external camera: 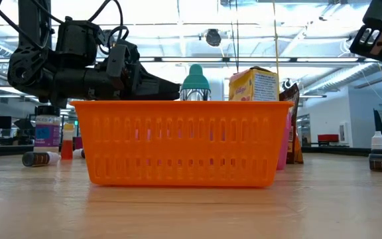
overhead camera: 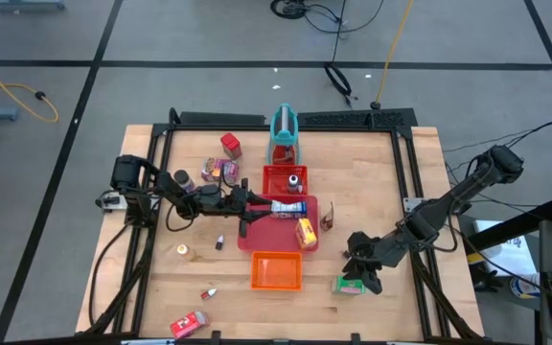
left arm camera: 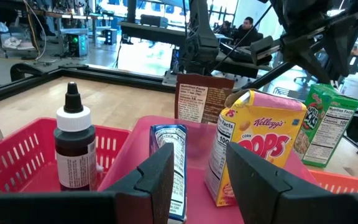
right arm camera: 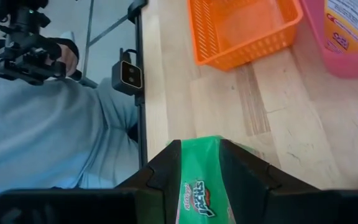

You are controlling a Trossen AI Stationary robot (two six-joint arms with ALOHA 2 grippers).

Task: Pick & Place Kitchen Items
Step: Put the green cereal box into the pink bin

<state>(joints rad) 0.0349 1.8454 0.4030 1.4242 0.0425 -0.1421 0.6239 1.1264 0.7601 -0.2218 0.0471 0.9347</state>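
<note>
My left gripper (overhead camera: pixel 254 213) (left arm camera: pixel 201 155) reaches level from the table's left over the pink tray (overhead camera: pixel 266 235), open. A blue-white box (left arm camera: pixel 169 162) lies flat in that tray just ahead of its fingertips. I cannot tell whether a finger touches it. A yellow box (left arm camera: pixel 260 149) stands upright in the tray's right corner. A brown packet (left arm camera: pixel 201 102) stands beyond the tray. My right gripper (overhead camera: pixel 360 271) (right arm camera: pixel 201 149) hangs over the table's near right part, shut on a green box (overhead camera: pixel 350 285) (left arm camera: pixel 325 124). My right gripper pinches the green box between its two fingers, one on each narrow side (right arm camera: pixel 185 168), the printed face toward the wrist camera. The fingers slant down from the table's right. The box is tilted and lifted clear of the table.
An orange tray (overhead camera: pixel 276 270) stands near the front, left of my right gripper. A red tray (overhead camera: pixel 278 171) behind the pink one holds a small dark bottle (left arm camera: pixel 74 149). A teal stand (overhead camera: pixel 285 134), boxes, a can (overhead camera: pixel 181 179) and tiny bottles lie around. A person's sleeve (right arm camera: pixel 42 143) shows beyond the table's edge.
</note>
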